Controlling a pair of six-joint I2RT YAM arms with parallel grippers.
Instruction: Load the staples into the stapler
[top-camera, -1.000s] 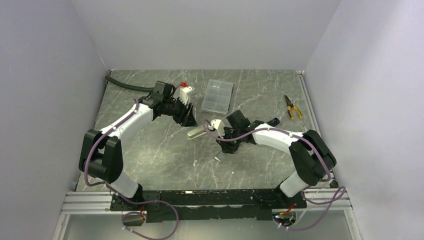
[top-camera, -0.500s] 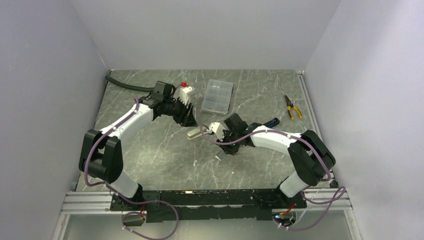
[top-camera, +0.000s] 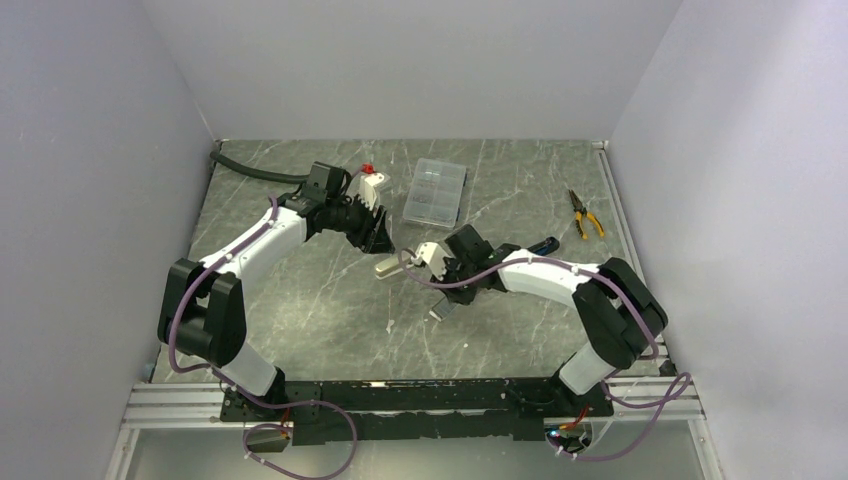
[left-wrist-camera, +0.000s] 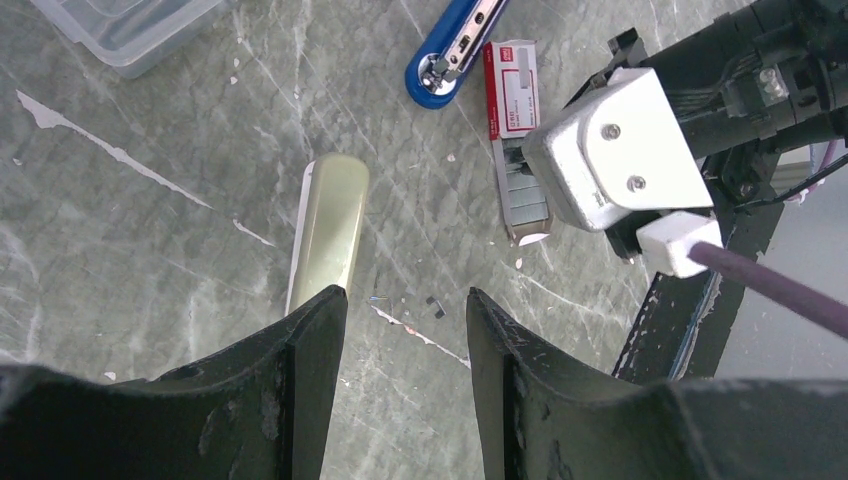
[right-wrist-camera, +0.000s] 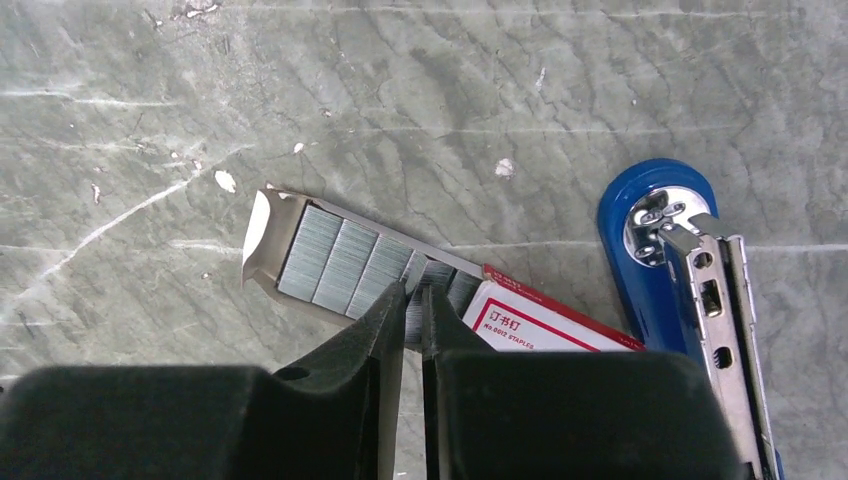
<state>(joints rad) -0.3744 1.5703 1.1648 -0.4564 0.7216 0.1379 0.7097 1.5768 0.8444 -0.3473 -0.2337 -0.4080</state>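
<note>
The staples (right-wrist-camera: 340, 262) lie as silvery strips in a tray slid out of a white box with a red edge (right-wrist-camera: 545, 322). My right gripper (right-wrist-camera: 414, 298) is shut on one strip of staples at the tray's box end. The blue stapler (right-wrist-camera: 655, 235) lies just right of the box, opened, its metal channel (right-wrist-camera: 715, 300) showing. In the left wrist view the staples (left-wrist-camera: 526, 190) and the stapler (left-wrist-camera: 450, 50) lie ahead. My left gripper (left-wrist-camera: 405, 302) hangs open over bare table, nothing between its fingers. From above, the right gripper (top-camera: 446, 298) stands over the box.
A cream oblong piece (left-wrist-camera: 335, 225) lies just ahead of my left finger. A clear compartment case (top-camera: 435, 192) sits at the back middle. Yellow-handled pliers (top-camera: 585, 213) lie at the back right. A black hose (top-camera: 255, 172) runs along the back left.
My right gripper has closed on a strip of staples, and its arm has shifted slightly left. The left arm has not moved.
</note>
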